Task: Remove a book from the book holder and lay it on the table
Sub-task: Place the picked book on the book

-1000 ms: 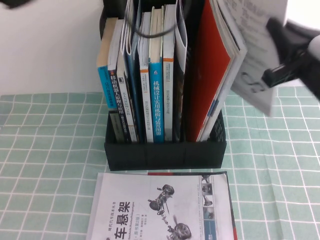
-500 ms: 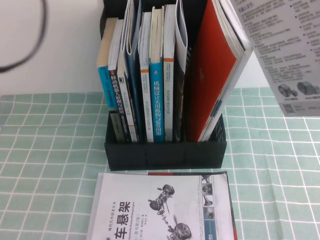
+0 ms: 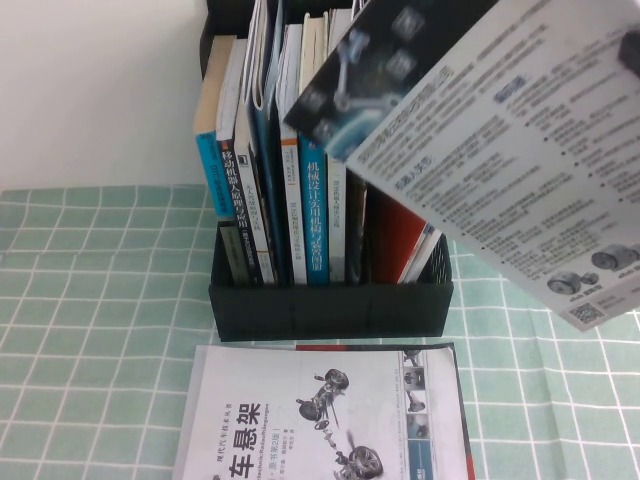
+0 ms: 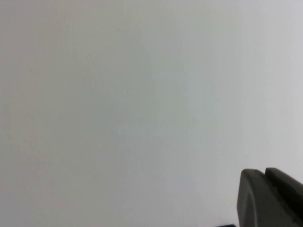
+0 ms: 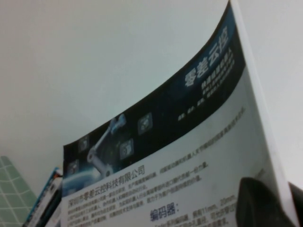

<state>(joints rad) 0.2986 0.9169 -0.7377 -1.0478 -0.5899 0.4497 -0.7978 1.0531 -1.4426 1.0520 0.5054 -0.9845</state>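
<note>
I've got the thin white printed magazine [image 3: 500, 170] clamped in right gripper [image 5: 265, 201], lifted above black box-shaped book holder [image 3: 330, 300], long axis slanting down to the right in the high view. Left gripper [image 4: 270, 198]: can't tell.

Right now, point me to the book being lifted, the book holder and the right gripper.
book [image 3: 500, 150], high view: middle of its printed white page.
book holder [image 3: 330, 308], high view: low black front wall.
right gripper [image 5: 265, 201], right wrist view: dark finger pressed on the book's lower corner.
</note>
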